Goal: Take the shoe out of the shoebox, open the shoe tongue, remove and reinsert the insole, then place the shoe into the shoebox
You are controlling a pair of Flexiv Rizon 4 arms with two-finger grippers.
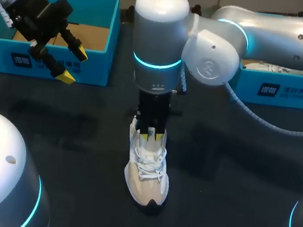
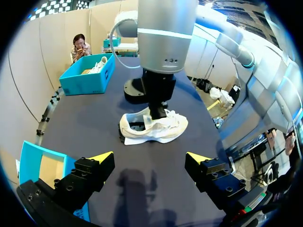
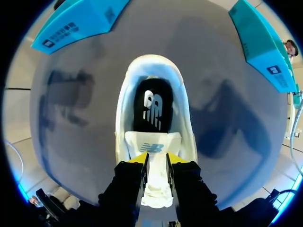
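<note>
A white shoe [image 1: 146, 169] stands upright on the dark table, toe toward the front edge; the left wrist view shows the shoe [image 2: 156, 130] side-on. My right gripper [image 1: 153, 135] comes straight down onto its opening. In the right wrist view that gripper [image 3: 156, 158] is shut on the white tongue [image 3: 154, 142], one finger on each side. Ahead of it the black insole [image 3: 152, 106] lies inside the shoe. My left gripper [image 1: 73, 65] hangs open in front of the left blue shoebox [image 1: 61, 70]. Nothing is between its fingers in its own view [image 2: 149, 157].
A second blue box [image 1: 290, 90] stands at the back right behind my right arm, with white items in it. The left shoebox [image 2: 35, 163] is just beside my left gripper. Bare table lies around the shoe on all sides.
</note>
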